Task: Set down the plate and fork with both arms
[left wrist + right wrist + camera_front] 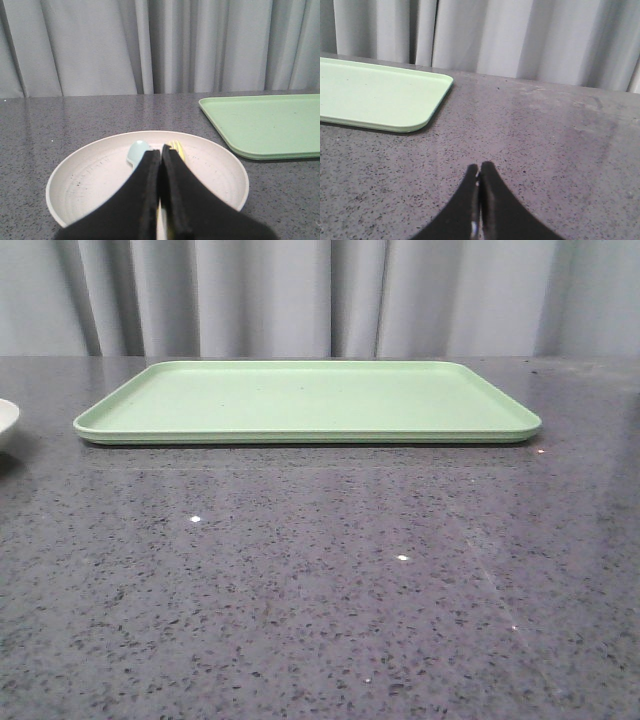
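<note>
One view only, left wrist, shows fork (176,148) on plate (100,172).

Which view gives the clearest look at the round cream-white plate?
The left wrist view: nearly the whole round cream-white plate shows, its near part hidden behind the shut left gripper. The front view catches only a sliver of its rim at the left edge. The right wrist view shows none of it.
</note>
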You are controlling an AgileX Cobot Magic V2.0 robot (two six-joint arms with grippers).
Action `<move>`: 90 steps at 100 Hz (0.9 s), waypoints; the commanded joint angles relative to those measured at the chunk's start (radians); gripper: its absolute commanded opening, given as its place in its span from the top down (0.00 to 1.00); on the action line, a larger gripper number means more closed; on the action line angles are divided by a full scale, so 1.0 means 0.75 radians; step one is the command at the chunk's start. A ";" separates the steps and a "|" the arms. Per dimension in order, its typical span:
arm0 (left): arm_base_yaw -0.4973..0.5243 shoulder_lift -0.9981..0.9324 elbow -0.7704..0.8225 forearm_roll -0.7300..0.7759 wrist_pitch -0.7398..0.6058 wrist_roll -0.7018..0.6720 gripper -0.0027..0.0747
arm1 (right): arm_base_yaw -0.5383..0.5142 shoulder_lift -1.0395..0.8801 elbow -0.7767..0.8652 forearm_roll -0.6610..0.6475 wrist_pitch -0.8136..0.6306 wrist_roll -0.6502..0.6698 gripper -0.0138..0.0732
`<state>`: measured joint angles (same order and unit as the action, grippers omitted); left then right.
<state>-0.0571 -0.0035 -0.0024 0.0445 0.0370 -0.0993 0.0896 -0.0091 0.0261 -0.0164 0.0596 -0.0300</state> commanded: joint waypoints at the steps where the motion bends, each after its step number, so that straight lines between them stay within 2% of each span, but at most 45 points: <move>1: -0.009 -0.042 0.020 0.001 -0.116 -0.011 0.99 | -0.007 -0.032 -0.006 0.003 -0.111 -0.008 0.98; 63: -0.009 -0.042 0.020 0.001 -0.116 -0.011 0.99 | -0.007 -0.032 -0.006 0.003 -0.114 -0.008 0.98; 90: -0.009 -0.042 0.017 0.001 -0.163 -0.011 0.99 | -0.007 -0.032 -0.006 0.003 -0.268 -0.008 0.98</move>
<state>-0.0571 -0.0035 -0.0024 0.0445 0.0227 -0.0993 0.0896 -0.0091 0.0261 -0.0164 -0.0178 -0.0300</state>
